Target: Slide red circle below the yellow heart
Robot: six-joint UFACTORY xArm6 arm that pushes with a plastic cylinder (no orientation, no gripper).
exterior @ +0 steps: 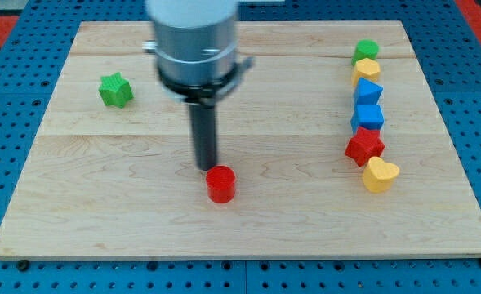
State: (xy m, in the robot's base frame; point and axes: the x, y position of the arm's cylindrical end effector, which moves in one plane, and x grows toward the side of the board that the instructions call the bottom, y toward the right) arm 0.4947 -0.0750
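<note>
The red circle (220, 184) lies low on the wooden board (126, 212), a little left of its middle. My tip (206, 167) stands just up and left of it, touching or almost touching its edge. The yellow heart (379, 175) lies far to the view's right, at the bottom of a column of blocks, at about the same height as the red circle.
Above the yellow heart runs a column: a red star (364, 146), a blue cube (368, 117), a blue block (368, 91), a yellow block (366, 70) and a green block (366, 51). A green star (115, 89) lies at the board's upper left.
</note>
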